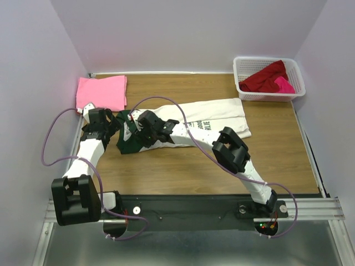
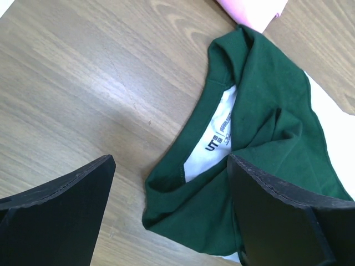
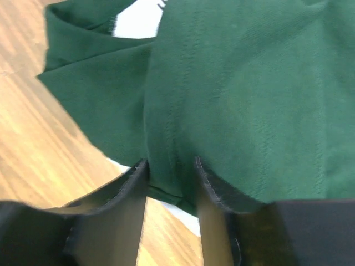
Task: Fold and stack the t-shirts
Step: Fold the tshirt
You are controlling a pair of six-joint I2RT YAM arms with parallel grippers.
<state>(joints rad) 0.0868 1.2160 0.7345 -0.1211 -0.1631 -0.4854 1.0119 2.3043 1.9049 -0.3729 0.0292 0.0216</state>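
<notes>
The white t-shirt with dark green sleeves (image 1: 216, 119) lies partly folded across the middle of the table, its green end (image 1: 128, 143) to the left. My left gripper (image 1: 113, 123) hovers open over the green collar and its label (image 2: 277, 127), with a finger on each side (image 2: 169, 166). My right gripper (image 1: 140, 132) is closing on a fold of the green sleeve cloth (image 3: 249, 83), which is not yet pinched between its fingers (image 3: 171, 166). The pink t-shirt (image 1: 102, 92) lies folded at the far left; a corner of it shows in the left wrist view (image 2: 255, 11).
A white lattice basket (image 1: 300, 83) stands at the far right corner and holds a dark red t-shirt (image 1: 266, 77) and a magenta one (image 1: 284, 85). Purple cables loop over both arms. White walls enclose the table on three sides.
</notes>
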